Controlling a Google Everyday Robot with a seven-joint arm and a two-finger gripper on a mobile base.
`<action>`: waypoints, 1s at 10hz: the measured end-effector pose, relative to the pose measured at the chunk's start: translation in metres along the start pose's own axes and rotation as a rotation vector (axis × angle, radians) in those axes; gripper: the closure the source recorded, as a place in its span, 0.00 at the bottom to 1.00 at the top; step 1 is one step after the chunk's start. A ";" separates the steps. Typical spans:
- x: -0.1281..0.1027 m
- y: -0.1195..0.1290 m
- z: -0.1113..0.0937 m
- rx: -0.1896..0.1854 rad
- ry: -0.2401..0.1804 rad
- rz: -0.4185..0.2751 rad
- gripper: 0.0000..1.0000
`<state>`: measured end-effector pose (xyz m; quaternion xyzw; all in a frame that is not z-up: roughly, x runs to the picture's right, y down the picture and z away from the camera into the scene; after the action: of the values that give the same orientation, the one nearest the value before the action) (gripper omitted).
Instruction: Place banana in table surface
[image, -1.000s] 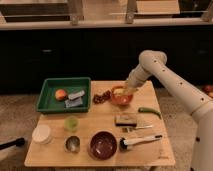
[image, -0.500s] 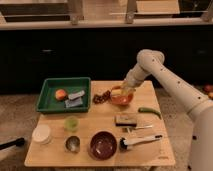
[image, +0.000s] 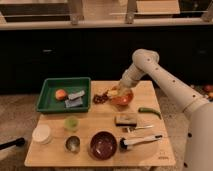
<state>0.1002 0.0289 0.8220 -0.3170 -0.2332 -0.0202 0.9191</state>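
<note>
The orange bowl stands at the back middle of the light wooden table surface. My gripper reaches down from the right on the white arm and sits at the bowl's left rim. A small yellow shape, the banana, shows right at the gripper tip, over the bowl's left edge. I cannot tell whether it is held or lies in the bowl.
A green tray at the back left holds an orange-red fruit and grey items. Red peppers lie left of the bowl and a green chili to its right. A green cup, white tub, metal cup, dark red bowl, small box and utensils fill the front.
The gripper has shifted slightly left over the orange bowl, toward its left rim. Nothing else on the table has moved.
</note>
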 end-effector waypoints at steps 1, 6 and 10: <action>0.000 0.000 0.003 -0.003 -0.006 -0.002 0.99; -0.016 0.002 0.021 -0.037 -0.043 -0.016 0.99; -0.020 0.005 0.035 -0.056 -0.074 -0.031 0.99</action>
<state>0.0686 0.0514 0.8340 -0.3396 -0.2711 -0.0295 0.9002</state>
